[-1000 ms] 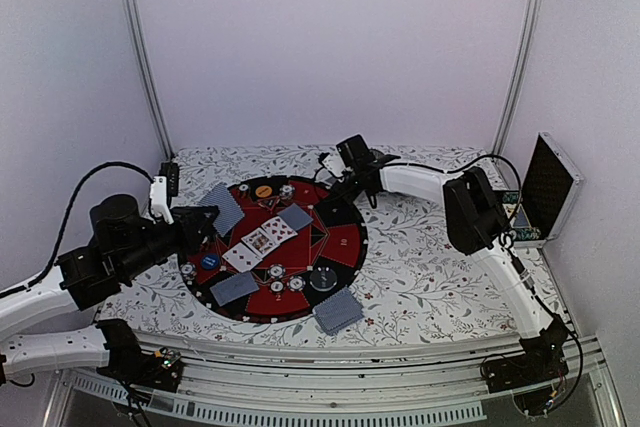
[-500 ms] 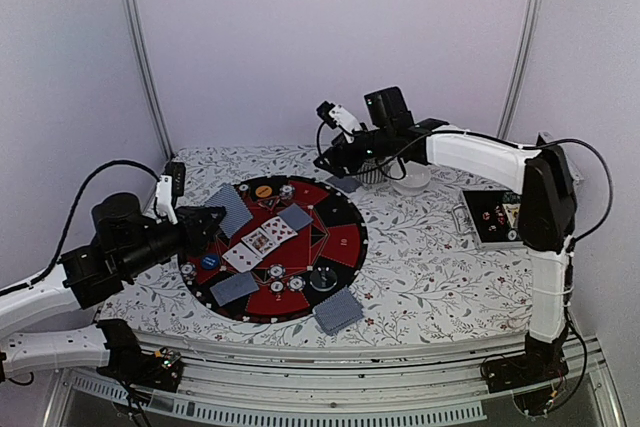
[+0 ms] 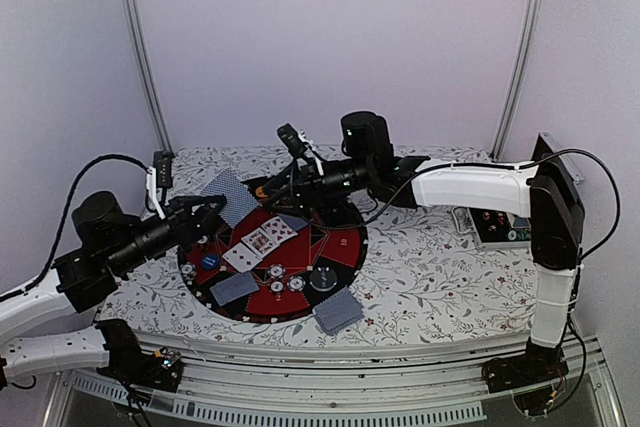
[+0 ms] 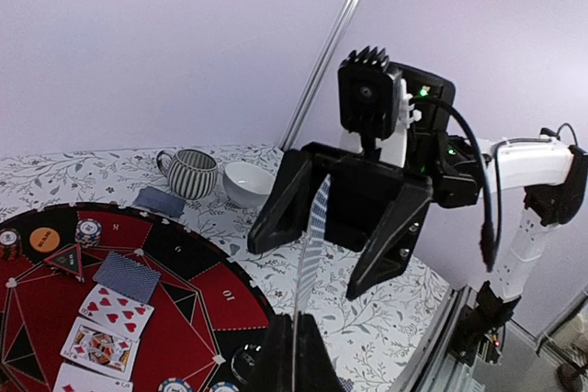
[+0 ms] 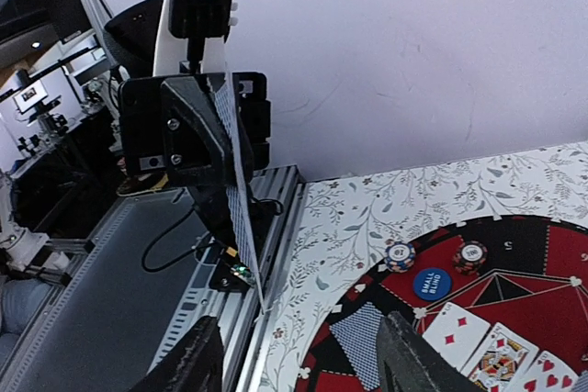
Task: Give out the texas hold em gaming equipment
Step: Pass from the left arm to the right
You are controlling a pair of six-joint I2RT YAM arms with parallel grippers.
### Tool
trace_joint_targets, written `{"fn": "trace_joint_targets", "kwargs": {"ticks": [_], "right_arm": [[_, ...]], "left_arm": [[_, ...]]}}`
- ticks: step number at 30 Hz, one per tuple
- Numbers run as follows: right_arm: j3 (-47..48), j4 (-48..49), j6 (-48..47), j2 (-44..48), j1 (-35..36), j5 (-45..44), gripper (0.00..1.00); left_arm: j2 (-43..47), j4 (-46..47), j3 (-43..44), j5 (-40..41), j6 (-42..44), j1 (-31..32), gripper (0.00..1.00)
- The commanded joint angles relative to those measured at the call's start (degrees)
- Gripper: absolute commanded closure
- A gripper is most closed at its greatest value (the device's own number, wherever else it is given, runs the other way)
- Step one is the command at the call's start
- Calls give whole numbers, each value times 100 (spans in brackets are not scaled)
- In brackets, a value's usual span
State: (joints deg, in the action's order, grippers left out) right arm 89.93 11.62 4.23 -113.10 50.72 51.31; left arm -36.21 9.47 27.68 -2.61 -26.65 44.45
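Looks like mid-air handover; your left gripper (image 3: 212, 213) pinches card (image 4: 312, 222); right gripper (image 5: 301, 323) gapes wide, empty; next, advance right, clamp card.

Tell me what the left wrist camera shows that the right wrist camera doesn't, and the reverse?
Only the left wrist view: the ribbed cup, the white bowl, the orange chip and the open right gripper head-on. Only the right wrist view: the blue chip and the left gripper head-on. Both: the round mat, the face-up cards, and the grey-blue card pinched by the left gripper, seen between the right gripper's spread fingers only in the left wrist view.
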Motion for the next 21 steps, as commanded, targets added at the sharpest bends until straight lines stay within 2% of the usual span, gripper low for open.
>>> {"fn": "trace_joint_targets", "kwargs": {"ticks": [1, 3, 7, 9, 12, 14, 20, 21], "right_arm": [[320, 595, 734, -349, 34, 1095, 48], [394, 611, 826, -451, 66, 1110, 55], [451, 845, 1101, -573, 105, 1108, 59], [483, 838, 1131, -614, 147, 983, 64], [591, 839, 1207, -718, 192, 967, 78], [609, 830, 1227, -743, 212, 973, 96], [446, 838, 1237, -557, 115, 834, 99], [416, 830, 1291, -523, 46, 817, 99]], "left_arm": [[40, 286, -122, -201, -46, -50, 100], [7, 303, -122, -245, -58, -49, 100], [-51, 312, -104, -275, -50, -44, 100], [-68, 343, -97, -293, -36, -50, 100], [-109, 370, -96, -316, -40, -50, 100], [-137, 387, -96, -325, -50, -46, 100], [-134, 176, -83, -128, -24, -42, 100], [-133, 51, -61, 116, -26, -49, 92]]}}
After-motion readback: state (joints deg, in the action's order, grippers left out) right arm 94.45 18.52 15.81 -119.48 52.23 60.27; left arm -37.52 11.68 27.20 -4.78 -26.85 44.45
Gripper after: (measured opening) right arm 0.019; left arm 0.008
